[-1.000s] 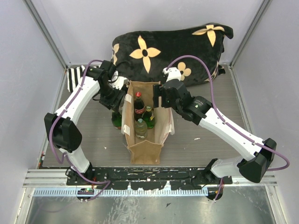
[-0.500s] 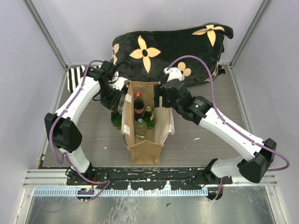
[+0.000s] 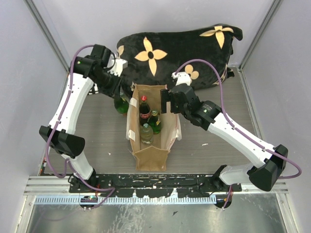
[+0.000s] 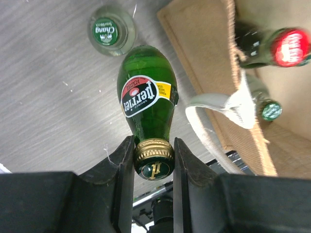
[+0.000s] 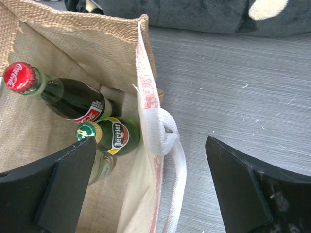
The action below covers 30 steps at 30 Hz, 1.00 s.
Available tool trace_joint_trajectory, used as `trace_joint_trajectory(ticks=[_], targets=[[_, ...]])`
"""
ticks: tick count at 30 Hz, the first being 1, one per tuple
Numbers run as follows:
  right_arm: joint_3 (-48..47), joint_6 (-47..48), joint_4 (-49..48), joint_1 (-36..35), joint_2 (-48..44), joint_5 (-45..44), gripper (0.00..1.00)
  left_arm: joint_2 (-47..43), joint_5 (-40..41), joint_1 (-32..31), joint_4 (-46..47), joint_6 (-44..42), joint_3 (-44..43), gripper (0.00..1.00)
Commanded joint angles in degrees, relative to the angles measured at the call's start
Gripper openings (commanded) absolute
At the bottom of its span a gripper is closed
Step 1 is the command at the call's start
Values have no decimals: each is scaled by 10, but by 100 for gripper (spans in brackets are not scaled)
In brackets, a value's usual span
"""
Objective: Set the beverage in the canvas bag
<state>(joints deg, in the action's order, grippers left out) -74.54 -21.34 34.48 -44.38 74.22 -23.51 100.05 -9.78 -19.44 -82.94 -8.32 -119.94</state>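
While the left gripper (image 4: 153, 149) is pinching a green pear-shaped glass Perrier bottle (image 4: 146, 97), its fingers are sitting narrow on either side of the gold-collared neck, just under the cap. The bottle is hanging body-down, away from the fingers. Whether its base is clearing the grey wood-grain table (image 4: 43, 97), I cannot tell.

The tan-brown rectangular canvas bag (image 4: 204, 68) is standing just to this gripper's right with its mouth gaping. A pale cream woven handle (image 4: 214, 104) is drooping between the bottle and the bag rim. A clear glass bottle with a green Chang cap (image 4: 111, 33) is standing on the table beyond the held bottle's base, apart from it.

The right gripper (image 5: 150, 145) is gaping wide and carrying nothing. It is straddling the bag wall nearest it, one finger over the inside and the other over bare table. Below the inner finger, three bottles are sitting in the bag:
- a dark red-capped cola bottle (image 5: 58, 94)
- a second green Perrier bottle (image 5: 115, 137)
- a pale bottle (image 3: 146, 133), mostly hidden

Handling, as I am judging it:
- **Bottle:** it is looking rigid, smooth, probably weighty for its size, and breakable.
- **Where to hold:** the neck under the collar is the sound place, since the flare is working against slipping. The belly is looking too broad and slick.
- **Bag:** it is soft and its walls are sagging. The loose handle could be snagging the base on the way in.
- **Inside the bag:** glass will be meeting glass, so a slow lowering is called for.
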Motion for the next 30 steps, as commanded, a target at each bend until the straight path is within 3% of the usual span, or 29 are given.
trace_joint_trajectory(ticks=[1, 10, 21, 30], targets=[[1, -14, -2, 8, -33, -44, 100, 3, -57, 0, -28, 3, -116, 0], [31, -38, 15, 39, -76, -69, 100, 11, -87, 0, 3, 19, -232, 0], [51, -59, 23, 45, -87, -64, 100, -36, -188, -1, 113, 75, -231, 0], [57, -67, 23, 45, -86, -59, 100, -60, -193, -1, 157, 84, -223, 0]])
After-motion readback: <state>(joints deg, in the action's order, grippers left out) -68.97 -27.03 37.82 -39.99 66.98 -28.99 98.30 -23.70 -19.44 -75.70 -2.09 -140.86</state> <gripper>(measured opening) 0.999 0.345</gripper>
